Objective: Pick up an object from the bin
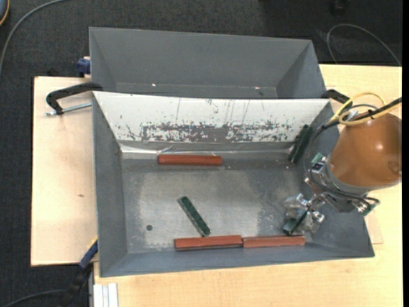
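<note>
Hanging low in the front right corner of the bin [107, 190], the gripper [301, 215] sits right over a short dark green piece [293, 225]. I cannot tell whether it is open or closed on that piece. Just in front lies a red-brown bar [273, 241], end to end with a second bar [208, 242] along the front wall. Further left, a green stick [193, 215] lies slantwise on the floor, and a small dark dot [149, 228] lies beyond it. Behind the gripper another green stick [299, 144] leans against the right wall. A third bar [190, 160] lies at the back wall. The floor [243, 194] is scuffed grey metal. The bin stands on a light wooden table [255, 293], with dark carpet [192, 5] beyond. That makes three red-brown bars and three green pieces.
</note>
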Robot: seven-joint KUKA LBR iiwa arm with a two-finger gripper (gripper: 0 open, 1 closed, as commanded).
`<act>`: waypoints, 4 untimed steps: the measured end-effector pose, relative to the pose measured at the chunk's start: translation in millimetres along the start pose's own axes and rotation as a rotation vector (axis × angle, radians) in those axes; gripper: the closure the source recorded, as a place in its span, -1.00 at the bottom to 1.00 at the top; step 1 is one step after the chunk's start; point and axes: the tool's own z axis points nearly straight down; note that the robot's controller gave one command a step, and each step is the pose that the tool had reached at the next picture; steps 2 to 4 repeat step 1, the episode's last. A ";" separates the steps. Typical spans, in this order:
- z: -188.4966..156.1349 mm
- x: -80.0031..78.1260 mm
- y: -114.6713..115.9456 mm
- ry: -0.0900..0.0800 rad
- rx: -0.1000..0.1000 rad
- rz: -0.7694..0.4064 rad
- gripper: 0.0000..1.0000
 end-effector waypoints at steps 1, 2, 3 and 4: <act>-215.6 -48.0 -36.2 0.000 0.008 -0.429 1.00; -215.6 -48.0 -36.2 0.000 0.008 -0.429 1.00; -215.6 -48.0 -36.2 0.000 0.008 -0.429 1.00; -215.6 -48.0 -36.2 0.000 0.008 -0.429 1.00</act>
